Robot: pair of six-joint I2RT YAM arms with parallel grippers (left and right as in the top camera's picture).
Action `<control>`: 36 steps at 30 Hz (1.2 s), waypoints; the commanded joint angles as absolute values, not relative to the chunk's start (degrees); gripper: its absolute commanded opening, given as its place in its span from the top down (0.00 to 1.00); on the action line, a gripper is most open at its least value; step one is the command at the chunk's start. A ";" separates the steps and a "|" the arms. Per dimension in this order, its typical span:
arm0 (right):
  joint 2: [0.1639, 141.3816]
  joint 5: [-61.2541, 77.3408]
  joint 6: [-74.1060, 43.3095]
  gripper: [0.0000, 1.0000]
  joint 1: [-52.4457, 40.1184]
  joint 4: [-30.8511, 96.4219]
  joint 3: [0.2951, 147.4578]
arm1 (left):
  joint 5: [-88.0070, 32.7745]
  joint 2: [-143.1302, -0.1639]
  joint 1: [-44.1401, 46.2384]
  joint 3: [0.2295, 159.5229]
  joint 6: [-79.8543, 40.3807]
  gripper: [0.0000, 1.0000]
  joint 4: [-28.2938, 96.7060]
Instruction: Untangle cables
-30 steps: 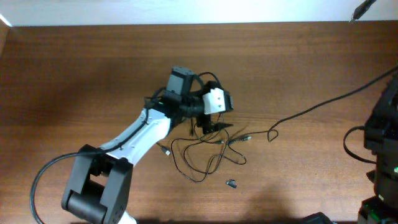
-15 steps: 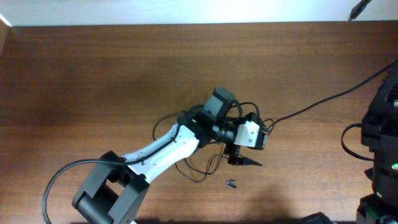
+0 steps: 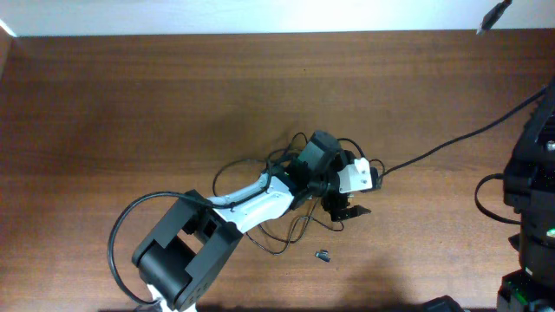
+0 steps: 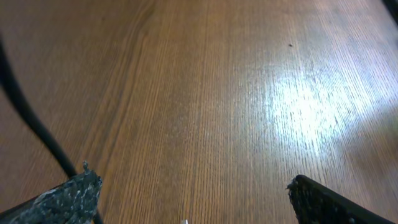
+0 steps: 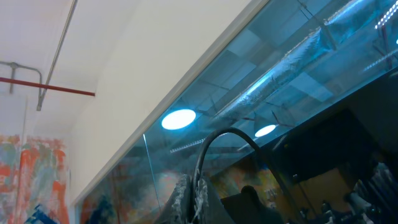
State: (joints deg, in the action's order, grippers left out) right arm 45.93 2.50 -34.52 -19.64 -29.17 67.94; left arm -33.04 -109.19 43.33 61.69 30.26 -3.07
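The left gripper [image 3: 347,211] hangs over the right edge of the tangle with its fingers spread wide. That fits lining up for a pinch rather than carrying anything, since the left wrist view shows only bare table [image 4: 236,93] between the two fingers [image 4: 65,198]. A black cord [image 4: 37,127] crosses that view's left side, outside the gap; I cannot tell if it is a task cord. The cables [image 3: 282,251] lie mid-table, mostly under the left arm. They are thin black strands looping over one another, one loop bulging toward the near edge beside a small dark piece [image 3: 323,256]. The right arm is parked far right, its camera aimed at the ceiling, and the right gripper [image 5: 191,198] is pinching a black cable.
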 commanded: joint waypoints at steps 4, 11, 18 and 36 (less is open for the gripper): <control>45.74 2.76 -34.33 0.96 -19.46 -28.69 68.49 | -34.46 -105.30 43.20 61.54 22.31 0.01 -0.67; 45.74 2.39 -34.35 0.96 -19.49 -27.77 68.49 | -22.06 -104.22 41.89 61.54 19.75 0.01 -0.03; 45.74 2.63 -34.39 0.96 -19.49 -26.46 68.49 | -19.44 -104.97 41.85 61.54 19.77 0.01 -1.28; 45.74 3.25 -34.59 0.96 -19.49 -24.84 68.49 | -19.90 -110.30 41.98 61.54 19.75 0.23 -6.85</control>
